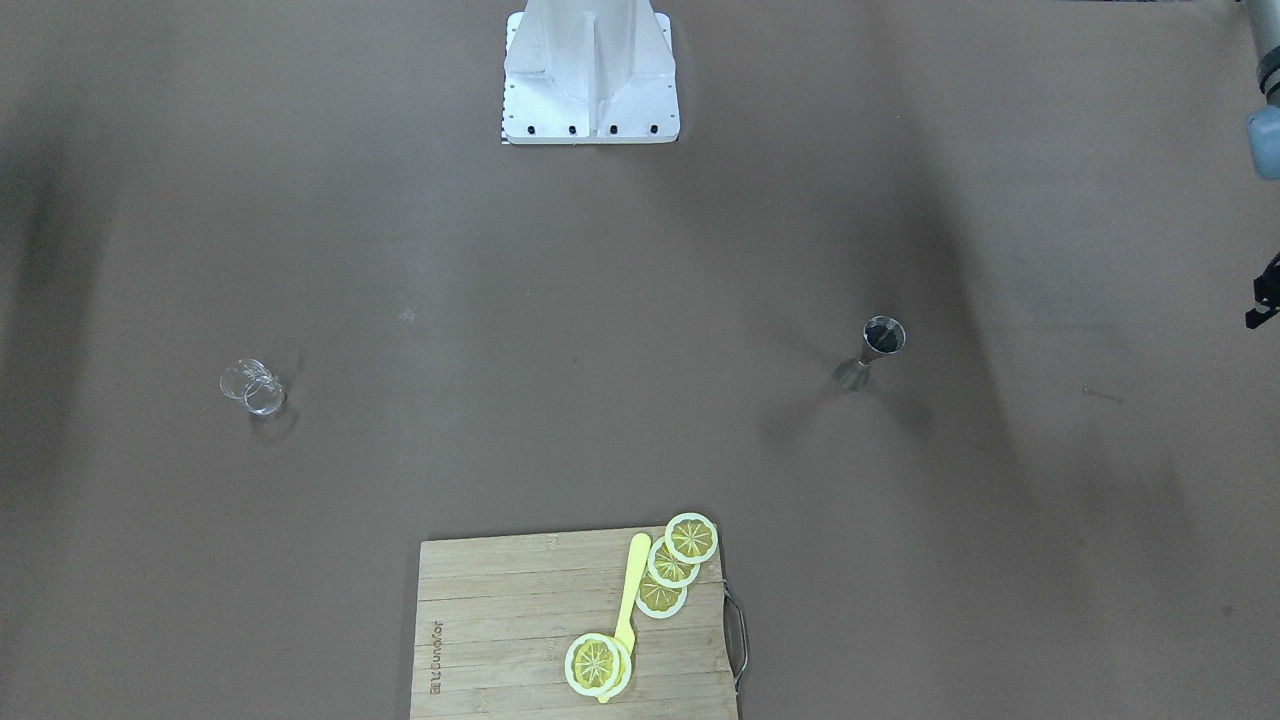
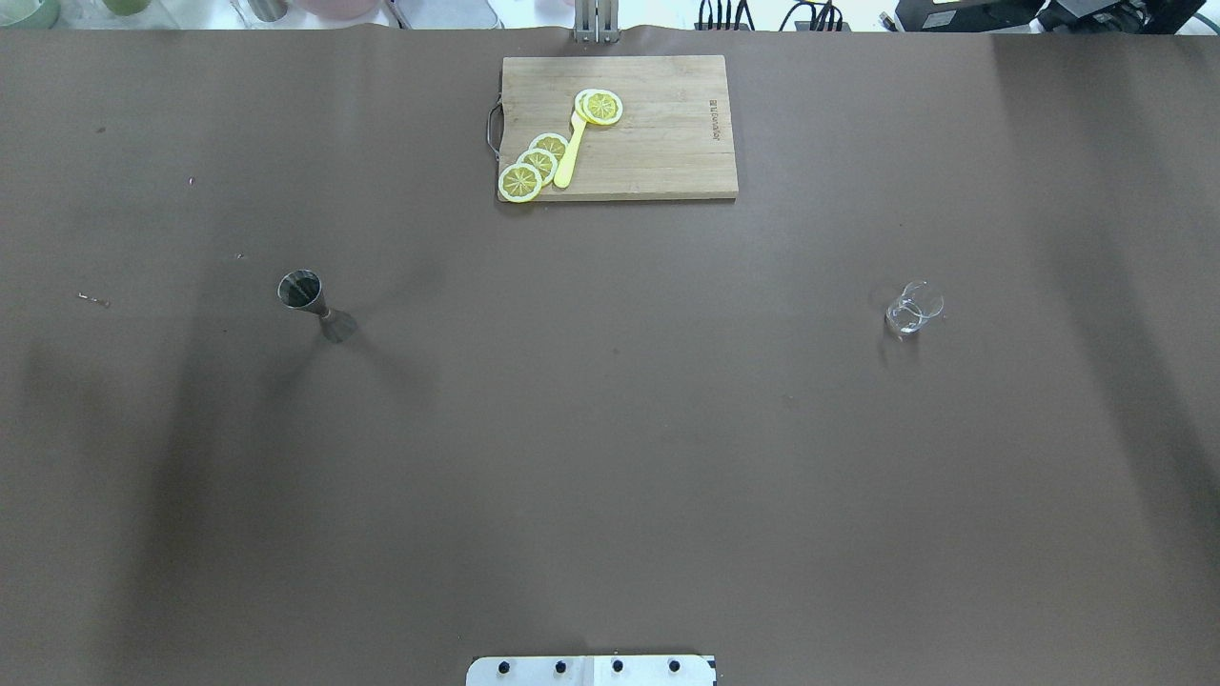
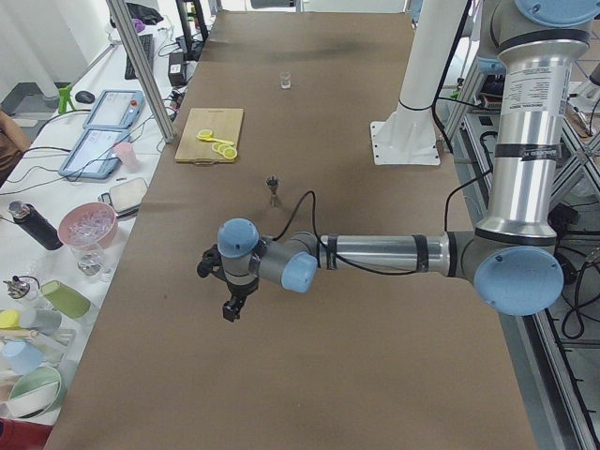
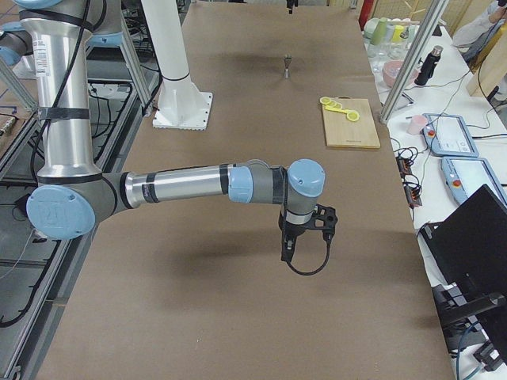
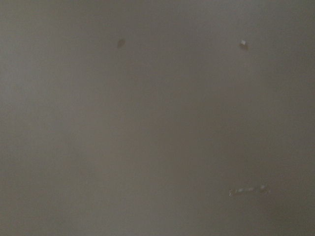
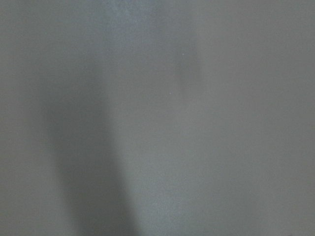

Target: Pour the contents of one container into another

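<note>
Cutting board (image 1: 500, 620) with lemon slices (image 1: 691, 537), jigger (image 1: 872, 352) and glass (image 1: 255, 388) well apart

Cutting board (image 1: 500, 620): brand mark, not legible.

Frame is filled edge to edge by the tabletop (image 6: 241, 132): flat, matte, grey-brown, rendered soft and out of focus. A darker shadow band (image 6: 83, 162) is seen across the left half, running from the top edge to the bottom edge and deepening toward the bottom left. A fainter dark streak (image 6: 186, 71) is seen right of centre in the upper part. A paler patch (image 6: 125, 7) is noted at the top edge, between band and streak. A tiny lower speck (image 6: 171, 92) is picked up near centre, with an upper speck (image 6: 183, 53) above and slightly right. Right half is evenly lit. Surface texture cannot be resolved.
</note>
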You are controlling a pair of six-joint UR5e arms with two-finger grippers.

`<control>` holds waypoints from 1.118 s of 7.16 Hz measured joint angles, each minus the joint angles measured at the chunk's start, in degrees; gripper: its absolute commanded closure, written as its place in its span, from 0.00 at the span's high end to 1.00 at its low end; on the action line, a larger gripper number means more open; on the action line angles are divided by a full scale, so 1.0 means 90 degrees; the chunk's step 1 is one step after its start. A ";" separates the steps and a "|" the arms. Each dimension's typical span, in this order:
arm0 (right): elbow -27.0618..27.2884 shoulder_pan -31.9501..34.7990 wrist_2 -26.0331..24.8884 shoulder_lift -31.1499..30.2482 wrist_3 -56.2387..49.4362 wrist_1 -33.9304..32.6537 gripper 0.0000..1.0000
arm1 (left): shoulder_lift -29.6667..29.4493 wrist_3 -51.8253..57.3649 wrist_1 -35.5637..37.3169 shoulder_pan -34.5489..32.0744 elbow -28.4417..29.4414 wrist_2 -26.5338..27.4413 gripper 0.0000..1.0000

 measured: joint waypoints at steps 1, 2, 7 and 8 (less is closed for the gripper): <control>0.0006 -0.0001 0.0007 0.0002 0.0000 0.0000 1.00 | 0.0252 -0.0555 -0.0179 -0.0030 -0.0026 -0.0357 0.99; 0.0008 -0.0003 0.0011 0.0004 0.0000 0.0000 1.00 | 0.0328 -0.0860 -0.0213 -0.0038 -0.0069 -0.0535 0.99; 0.0010 -0.0004 0.0001 0.0015 0.0000 0.0000 1.00 | 0.0362 -0.0994 0.0619 -0.0422 -0.0501 -0.0839 0.99; 0.0014 -0.0003 0.0005 0.0018 0.0000 0.0002 1.00 | 0.0351 -0.0997 0.0954 -0.0470 -0.0699 -0.0843 0.99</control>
